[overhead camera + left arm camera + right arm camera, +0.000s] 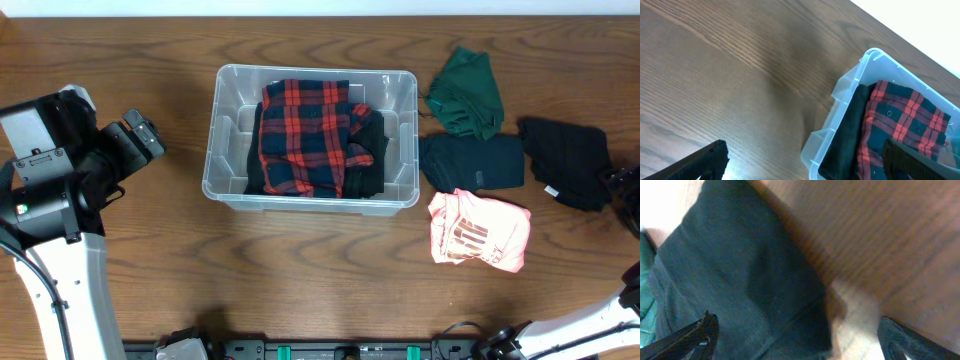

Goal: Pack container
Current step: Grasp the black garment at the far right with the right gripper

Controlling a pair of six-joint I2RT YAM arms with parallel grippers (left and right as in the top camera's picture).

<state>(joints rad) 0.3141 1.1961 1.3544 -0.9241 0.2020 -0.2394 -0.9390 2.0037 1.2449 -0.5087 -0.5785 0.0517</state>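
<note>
Looking down from overhead, we see the container [226,150] standing on the wooden table [300,290], a little left of the table's middle. Inside it lies a red and dark plaid shirt [300,135], spread over a black piece of clothing [372,160] that shows along the container's right and left inner walls.

To the right of the container, four more pieces of clothing lie on the table. A green one [465,92] sits near the container's far right corner, and a dark one [472,160] lies just beside the right wall. A pink shirt [478,230] lies near the container's front right corner. A black one [565,160] lies farthest from the container.

Our left gripper [145,135] hangs to the left of the container, apart from it. In its wrist view the fingers [705,160] are spread wide, with the container's corner [840,100] and the plaid shirt [900,125] showing between them.

Our right gripper [797,325] is well to the right of the container, its fingers also wide apart over a dark cloth [740,270]. This is the black piece farthest from the container, but we cannot tell whether the fingers touch it.
</note>
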